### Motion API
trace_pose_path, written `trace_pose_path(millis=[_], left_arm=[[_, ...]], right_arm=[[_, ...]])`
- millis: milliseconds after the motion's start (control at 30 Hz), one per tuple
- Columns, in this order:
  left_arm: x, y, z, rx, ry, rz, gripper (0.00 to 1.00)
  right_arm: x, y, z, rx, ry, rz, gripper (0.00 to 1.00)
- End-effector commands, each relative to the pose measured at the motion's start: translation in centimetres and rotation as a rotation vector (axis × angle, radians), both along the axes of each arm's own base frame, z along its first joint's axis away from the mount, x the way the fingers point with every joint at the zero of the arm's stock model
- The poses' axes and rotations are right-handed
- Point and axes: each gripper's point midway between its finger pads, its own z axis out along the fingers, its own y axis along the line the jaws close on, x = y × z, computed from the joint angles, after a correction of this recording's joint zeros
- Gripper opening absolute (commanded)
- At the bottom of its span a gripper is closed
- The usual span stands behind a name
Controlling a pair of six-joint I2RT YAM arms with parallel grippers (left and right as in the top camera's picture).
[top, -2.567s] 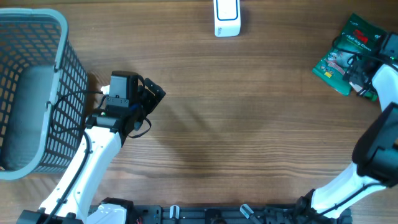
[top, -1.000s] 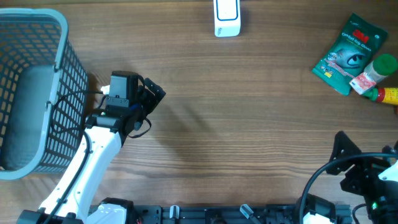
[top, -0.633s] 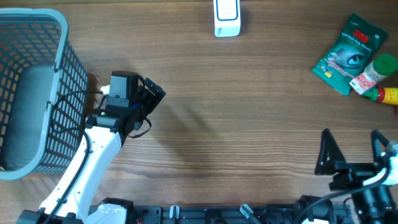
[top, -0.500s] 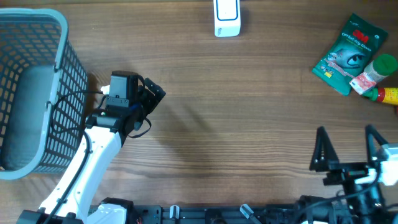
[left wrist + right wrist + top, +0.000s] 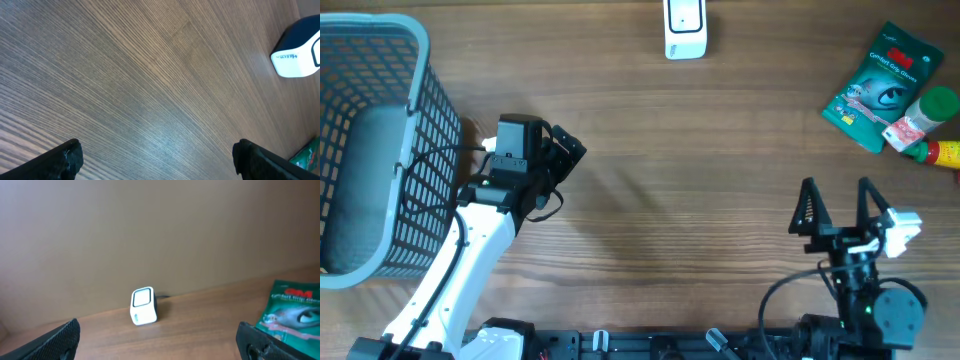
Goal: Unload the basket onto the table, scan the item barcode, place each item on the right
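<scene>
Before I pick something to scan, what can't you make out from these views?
Overhead: the scanner is cut off by the top edge.
Overhead: the red-and-yellow item runs off the right edge, identity unclear.
Overhead and right wrist: no barcode shows on the green packet; its fine print is too small.

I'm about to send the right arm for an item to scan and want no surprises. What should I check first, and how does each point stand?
1. Right gripper open and empty: ok.
2. Left gripper open, empty, away from the items: ok.
3. Scanner upright, window unobstructed: ok.
4. Green packet free of neighbours: not ok, the bottle lies against its corner.
5. Where the barcode sits on the packet: cannot tell.
</scene>
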Motion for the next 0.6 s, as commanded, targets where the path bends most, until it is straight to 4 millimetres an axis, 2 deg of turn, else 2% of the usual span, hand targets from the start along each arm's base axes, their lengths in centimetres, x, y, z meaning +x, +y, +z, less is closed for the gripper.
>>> trace_pose_path(millis=[0, 100, 333, 467, 567], left_arm=[[0.0, 0.5, -0.4, 0.020, 0.006, 0.003, 1.00], [0.0, 0.5, -0.4, 0.020, 0.006, 0.003, 1.00], [0.0, 0.5, -0.4, 0.020, 0.006, 0.003, 1.00], [0.0, 0.5, -0.4, 0.020, 0.006, 0.003, 1.00], [0.0, 0.5, -0.4, 0.020, 0.006, 0.003, 1.00]], right_arm=[[0.7, -0.6, -2.3, 0.042, 0.023, -0.031, 1.00], [1.1, -1.0, -3.9, 0.049, 0.045, -0.051, 1.00], [1.5, -1.6, -5.7, 0.054, 0.083, -0.081, 1.00], [1.8, -2.1, -8.0, 0.082, 0.127, -0.108, 1.00], [1.9, -2.0, -7.8, 0.080, 0.112, -0.101, 1.00]])
